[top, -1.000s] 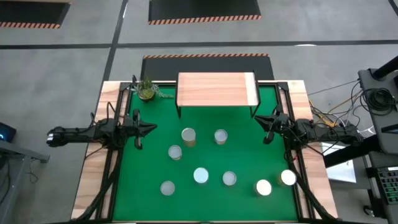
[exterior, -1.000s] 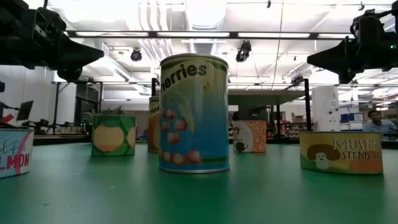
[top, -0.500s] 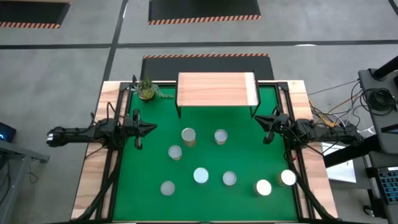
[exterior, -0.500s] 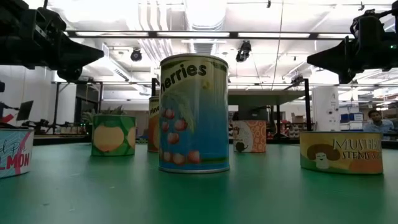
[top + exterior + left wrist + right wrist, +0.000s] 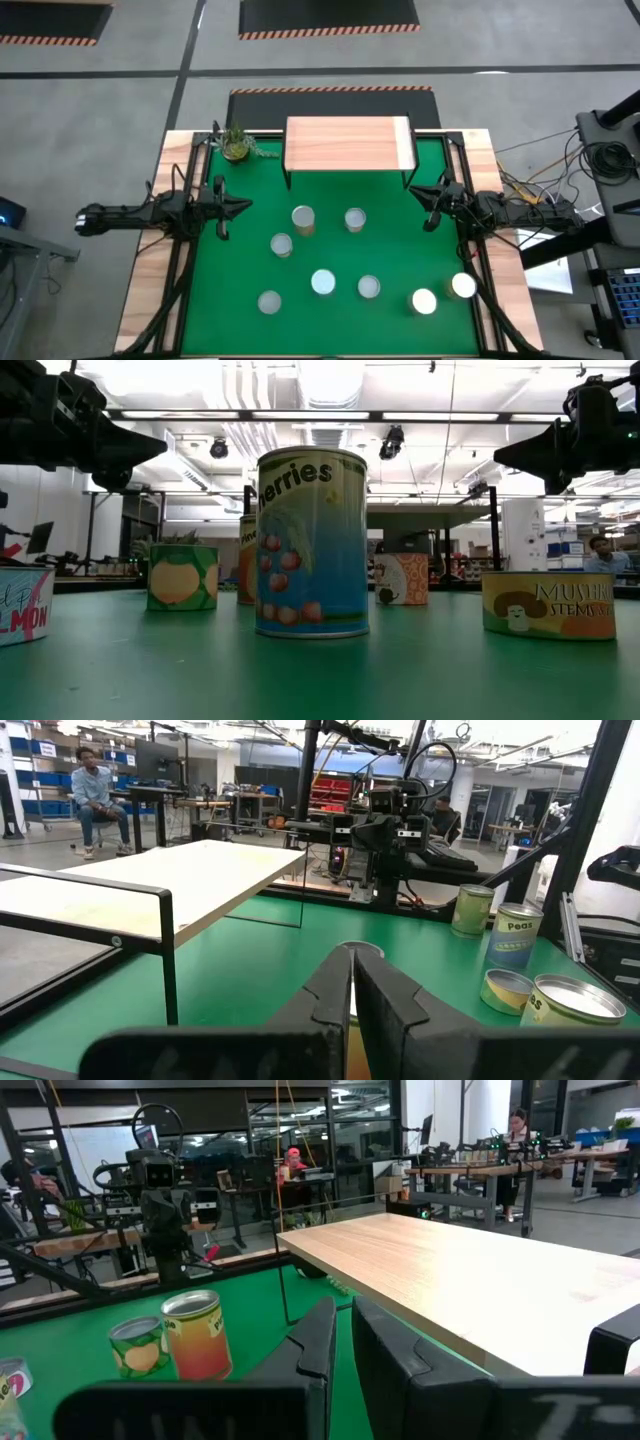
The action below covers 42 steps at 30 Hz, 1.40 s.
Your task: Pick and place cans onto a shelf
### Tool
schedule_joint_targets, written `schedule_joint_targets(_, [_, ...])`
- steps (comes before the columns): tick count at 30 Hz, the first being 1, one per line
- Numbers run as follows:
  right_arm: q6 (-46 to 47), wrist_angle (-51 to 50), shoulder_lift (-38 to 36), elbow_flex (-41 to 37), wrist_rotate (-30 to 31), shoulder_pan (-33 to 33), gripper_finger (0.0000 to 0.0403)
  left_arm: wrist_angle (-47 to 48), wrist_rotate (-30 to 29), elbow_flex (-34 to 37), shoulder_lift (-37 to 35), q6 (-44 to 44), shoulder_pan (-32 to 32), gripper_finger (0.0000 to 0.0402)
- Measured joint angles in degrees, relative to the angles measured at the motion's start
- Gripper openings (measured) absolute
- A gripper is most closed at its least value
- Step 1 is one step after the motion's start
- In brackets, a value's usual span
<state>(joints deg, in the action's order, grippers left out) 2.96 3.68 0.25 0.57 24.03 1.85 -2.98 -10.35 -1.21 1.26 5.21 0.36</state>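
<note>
I have the left gripper (image 5: 243,207) hovering over the left side of the green table (image 5: 390,315), fingers (image 5: 330,982) pressed together with nothing between them. The right gripper (image 5: 417,191) hangs opposite on the right side, its fingers (image 5: 318,1335) drawn almost together, only a thin slit between them, and gripping nothing. Neither one touches a can. All eight cans (image 5: 303,219) stand upright on the green surface between and in front of the two arms: two near the shelf, one beside those, and five in a loose row toward the near edge. The shelf (image 5: 349,143) sits at the back edge of the table, its wooden top bare. A small potted plant (image 5: 236,144) stands just left of it.
</note>
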Motion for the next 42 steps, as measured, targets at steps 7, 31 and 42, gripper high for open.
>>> schedule_joint_targets(7, [0.00,0.00,0.00,0.01,0.00,0.02,0.0028,0.01,0.00,0.00,0.00,0.01,0.00,0.0000])
schedule_joint_targets(31, [30.03,0.74,0.22,-0.01,-2.97,0.02,0.0028,-21.83,-0.13,0.00,-0.02,10.03,0.02,0.0000])
schedule_joint_targets(42, [24.17,2.42,0.31,-0.01,-1.72,-0.11,0.0028,-24.55,-0.16,0.00,-0.02,10.14,0.01,0.0000])
